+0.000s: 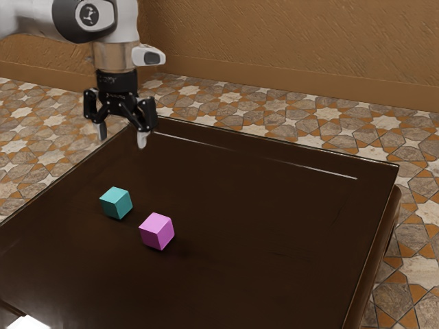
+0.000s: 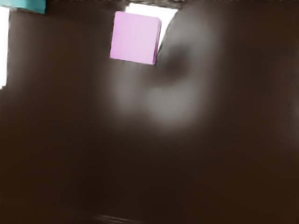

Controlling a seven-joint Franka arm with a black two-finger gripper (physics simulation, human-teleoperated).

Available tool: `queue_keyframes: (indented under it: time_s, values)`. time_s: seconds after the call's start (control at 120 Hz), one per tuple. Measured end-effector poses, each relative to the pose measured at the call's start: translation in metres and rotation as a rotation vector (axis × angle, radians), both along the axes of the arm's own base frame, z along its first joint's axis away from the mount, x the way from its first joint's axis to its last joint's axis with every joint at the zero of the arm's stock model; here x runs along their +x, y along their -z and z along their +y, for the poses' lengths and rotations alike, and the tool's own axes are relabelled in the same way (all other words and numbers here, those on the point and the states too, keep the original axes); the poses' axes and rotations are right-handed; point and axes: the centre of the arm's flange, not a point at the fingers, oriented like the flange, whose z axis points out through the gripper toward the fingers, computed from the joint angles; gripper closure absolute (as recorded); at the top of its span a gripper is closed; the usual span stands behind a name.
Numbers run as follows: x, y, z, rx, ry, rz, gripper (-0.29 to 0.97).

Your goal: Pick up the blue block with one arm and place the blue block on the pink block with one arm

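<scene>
A teal-blue block [image 1: 116, 203] rests on the dark brown table [image 1: 274, 226], toward the exterior view's left. A pink block [image 1: 157, 231] sits just to its right and slightly nearer the front, a small gap between them. My gripper [image 1: 121, 136] hangs open well above the table, up and behind the blue block, with nothing between its fingers. In the wrist view the pink block [image 2: 135, 37] shows face-on, and a sliver of the blue block [image 2: 28, 5] peeks in beside it at the picture's edge.
The table has a raised glossy rim [image 1: 274, 159] along its back and a drop at its right edge [image 1: 384, 233]. Patterned tile floor [image 1: 329, 116] and a tan wall surround it.
</scene>
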Motion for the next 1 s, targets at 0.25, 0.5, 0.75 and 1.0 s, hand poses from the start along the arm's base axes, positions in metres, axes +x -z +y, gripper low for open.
queue_keyframes:
  time_s: [0.25,0.5,0.75,1.0]
  values:
    - [0.021,-0.024,0.056,0.010,-0.084,-0.207,0.00]
    - [-0.036,0.119,0.140,0.015,-0.257,-0.092,0.00]
    - [-0.012,0.242,0.167,0.001,-0.224,-0.135,0.00]
    - [0.006,0.273,0.179,0.000,-0.093,-0.225,0.00]
